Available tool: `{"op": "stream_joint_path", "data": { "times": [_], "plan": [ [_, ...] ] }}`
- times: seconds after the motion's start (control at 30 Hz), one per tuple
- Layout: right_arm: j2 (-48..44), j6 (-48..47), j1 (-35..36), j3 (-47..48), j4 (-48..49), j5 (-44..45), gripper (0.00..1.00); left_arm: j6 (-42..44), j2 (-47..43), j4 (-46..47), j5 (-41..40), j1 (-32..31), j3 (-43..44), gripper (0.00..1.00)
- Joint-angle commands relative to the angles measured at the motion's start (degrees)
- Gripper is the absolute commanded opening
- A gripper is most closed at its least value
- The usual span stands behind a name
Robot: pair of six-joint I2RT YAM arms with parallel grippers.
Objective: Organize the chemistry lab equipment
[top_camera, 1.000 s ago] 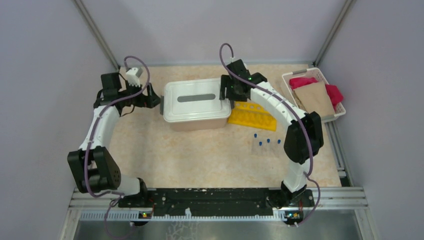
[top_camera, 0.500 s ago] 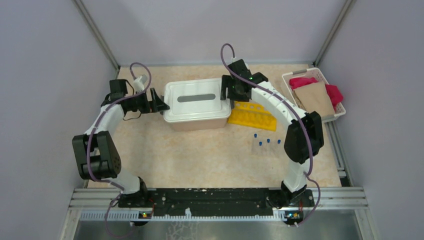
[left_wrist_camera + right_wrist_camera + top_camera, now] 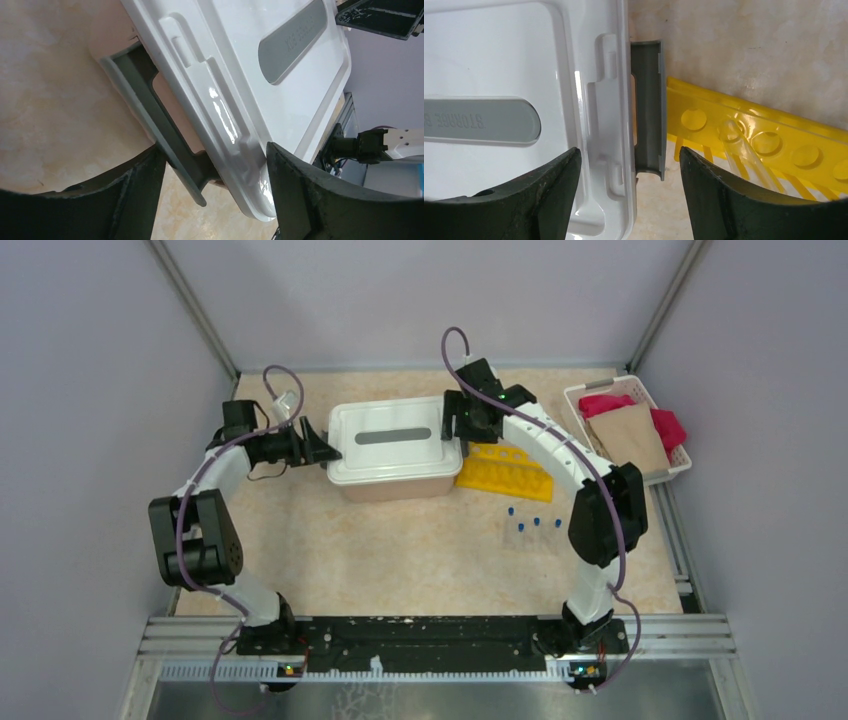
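Observation:
A white lidded storage box (image 3: 392, 440) stands at the table's middle back. My left gripper (image 3: 320, 448) is open at the box's left end, its jaws astride the grey latch (image 3: 150, 100) and the lid's edge (image 3: 235, 135). At the right end my right gripper (image 3: 458, 425) is also open, one finger over the lid and the other beyond the right grey latch (image 3: 648, 110). The yellow holed tube rack (image 3: 505, 472) lies just right of the box, and a clear tube (image 3: 744, 150) sits in one of its holes. Several small blue-capped tubes (image 3: 533, 525) stand in front of the rack.
A white basket (image 3: 576, 412) with pink and tan cloths sits at the back right. Grey walls close in the table on three sides. Both arm bases are on the black rail (image 3: 420, 635) at the near edge.
My left arm has swung right to the box, bringing its gripper around the left latch, and its jaws have narrowed a little. The right arm and the box have not moved.

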Motion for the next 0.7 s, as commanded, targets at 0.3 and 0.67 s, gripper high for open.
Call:
{"op": "stream_joint_path", "data": {
  "times": [0.3,0.67],
  "plan": [
    [-0.94,-1.13,-0.18,0.27,1.25,-1.32,0.70,2.58,-2.49,1.43,-3.92,-2.64,3.18,0.64],
    [-0.34,-1.37,-0.20,1.00,1.12,-1.54,0.69,4.88,-2.40,1.70,-13.13,-7.33,5.06,0.62]
  ]
}}
